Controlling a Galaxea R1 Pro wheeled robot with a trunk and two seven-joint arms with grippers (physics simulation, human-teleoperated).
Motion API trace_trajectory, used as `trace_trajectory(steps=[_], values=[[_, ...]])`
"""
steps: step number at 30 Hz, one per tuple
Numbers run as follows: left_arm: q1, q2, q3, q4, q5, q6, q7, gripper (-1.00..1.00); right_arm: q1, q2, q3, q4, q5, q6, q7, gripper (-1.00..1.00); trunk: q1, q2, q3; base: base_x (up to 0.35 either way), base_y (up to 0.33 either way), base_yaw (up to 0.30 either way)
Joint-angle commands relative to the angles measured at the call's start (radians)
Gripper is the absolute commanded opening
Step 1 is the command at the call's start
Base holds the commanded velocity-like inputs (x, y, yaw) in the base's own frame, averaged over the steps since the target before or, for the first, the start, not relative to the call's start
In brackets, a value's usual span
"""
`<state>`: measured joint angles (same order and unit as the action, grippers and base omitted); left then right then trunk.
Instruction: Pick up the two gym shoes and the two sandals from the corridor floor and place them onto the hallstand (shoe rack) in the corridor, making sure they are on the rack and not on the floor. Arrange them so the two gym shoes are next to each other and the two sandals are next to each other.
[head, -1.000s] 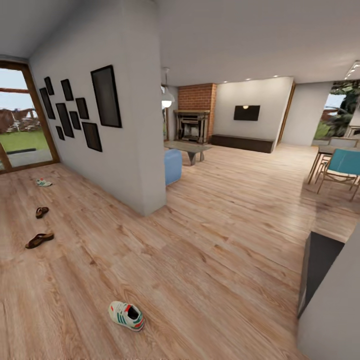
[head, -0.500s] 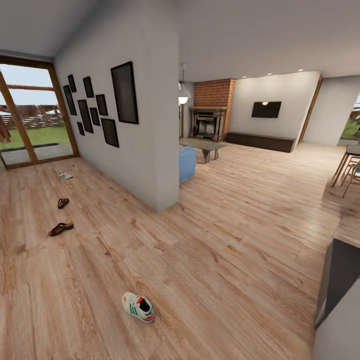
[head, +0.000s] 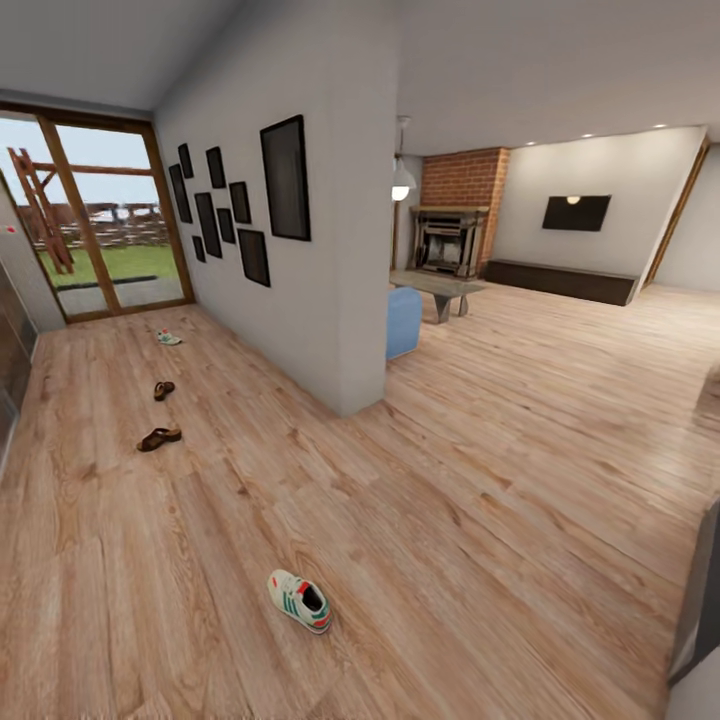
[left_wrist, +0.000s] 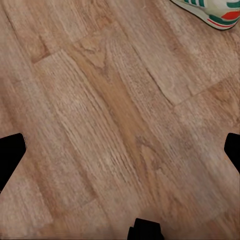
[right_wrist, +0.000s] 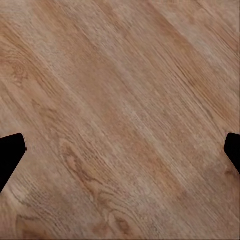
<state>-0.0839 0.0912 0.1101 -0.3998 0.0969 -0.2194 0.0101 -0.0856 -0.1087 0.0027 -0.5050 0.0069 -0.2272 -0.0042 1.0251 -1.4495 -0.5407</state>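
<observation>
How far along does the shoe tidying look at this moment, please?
Nothing looks done: the near gym shoe, both sandals and the far gym shoe all lie on the corridor floor. Both grippers are open and empty. All four pickups remain.

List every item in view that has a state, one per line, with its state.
near gym shoe: upright on the corridor floor, not grasped
far gym shoe: on the floor near the glass door, too small to tell its pose
near sandal: on the floor, sole down
far sandal: on the floor, apart from the near sandal
left gripper: open, empty
right gripper: open, empty
</observation>
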Motion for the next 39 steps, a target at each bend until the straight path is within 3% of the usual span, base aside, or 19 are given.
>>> trace_trajectory(steps=[1,27,39], values=[[-0.001,0.0,-0.002,0.001,0.01,-0.002,0.001,1.0,0.0,0.0,0.0,0.0,0.001,-0.003,0.0,1.0,0.0,0.0,-0.002,0.0,0.0,0.205],[-0.002,0.002,-0.004,-0.001,0.008,-0.005,0.001,1.0,0.0,0.0,0.0,-0.001,0.001,-0.003,0.0,1.0,0.0,0.0,-0.033,0.0,0.0,0.205],[-0.001,0.008,-0.004,0.0,0.007,-0.004,0.001,1.0,0.0,0.0,0.0,-0.001,0.001,-0.003,0.001,1.0,0.0,0.0,-0.048,0.152,-0.115,0.205]])
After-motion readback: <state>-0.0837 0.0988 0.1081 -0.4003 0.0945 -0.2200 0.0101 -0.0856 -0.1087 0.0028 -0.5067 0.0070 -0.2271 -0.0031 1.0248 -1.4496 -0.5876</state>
